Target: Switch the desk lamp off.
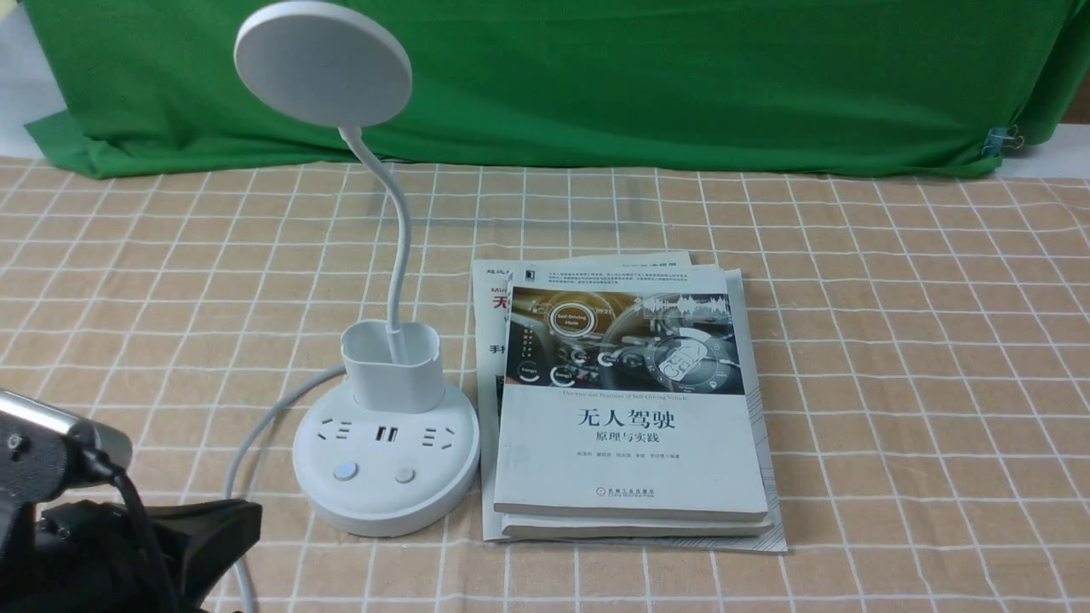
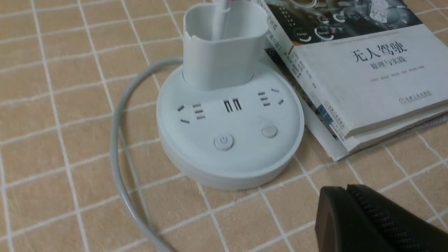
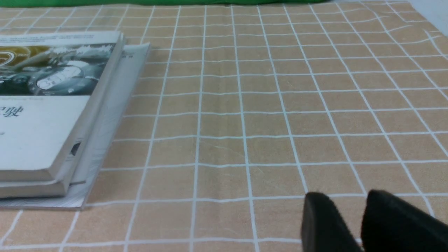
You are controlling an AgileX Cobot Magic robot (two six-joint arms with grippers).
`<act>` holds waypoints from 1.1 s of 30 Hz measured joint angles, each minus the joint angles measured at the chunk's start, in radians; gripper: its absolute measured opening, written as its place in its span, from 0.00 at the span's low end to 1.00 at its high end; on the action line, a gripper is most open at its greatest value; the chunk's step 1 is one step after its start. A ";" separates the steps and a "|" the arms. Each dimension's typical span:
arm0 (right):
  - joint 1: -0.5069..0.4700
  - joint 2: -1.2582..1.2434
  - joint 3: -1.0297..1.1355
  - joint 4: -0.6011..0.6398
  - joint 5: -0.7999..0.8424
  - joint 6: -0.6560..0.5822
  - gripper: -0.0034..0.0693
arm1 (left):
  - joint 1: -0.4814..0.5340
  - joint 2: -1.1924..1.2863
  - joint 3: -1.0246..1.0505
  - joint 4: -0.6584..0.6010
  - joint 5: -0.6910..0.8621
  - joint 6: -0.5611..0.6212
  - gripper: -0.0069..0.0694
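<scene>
Our left gripper (image 2: 344,190) has its fingers pressed together, with nothing pinched between them; in the front view it enters at the lower left, just beside the round base and apart from it. Our right gripper (image 3: 341,206) shows its fingertips a little apart, nothing between them.

Outward from there, the desk lamp (image 1: 387,460) stands upright left of centre in the front view. Its disc head (image 1: 324,64) shows no glow, so we judge the light may already be off, though we cannot be sure. Of the two buttons, the power button (image 1: 345,471) is uncovered and nothing touches it. If the lamp is indeed off, only drawing the left arm away would remain.

The grey cord (image 1: 255,443) runs between the left gripper and the base, a possible snag. The book stack (image 1: 630,443) crowds the base at frame centre; bare tiled cloth (image 1: 920,383) spreads across the frame's right side.
</scene>
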 joint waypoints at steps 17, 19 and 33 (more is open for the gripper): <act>0.000 0.000 0.000 -0.001 0.000 0.000 0.38 | 0.460 -0.574 0.342 -0.041 -0.197 0.036 0.10; 0.000 0.000 0.000 -0.001 0.000 0.000 0.38 | 0.464 -0.607 0.347 -0.047 -0.189 0.038 0.10; 0.000 0.000 0.000 -0.001 0.000 0.000 0.38 | 0.467 -0.637 0.349 -0.053 0.023 0.039 0.10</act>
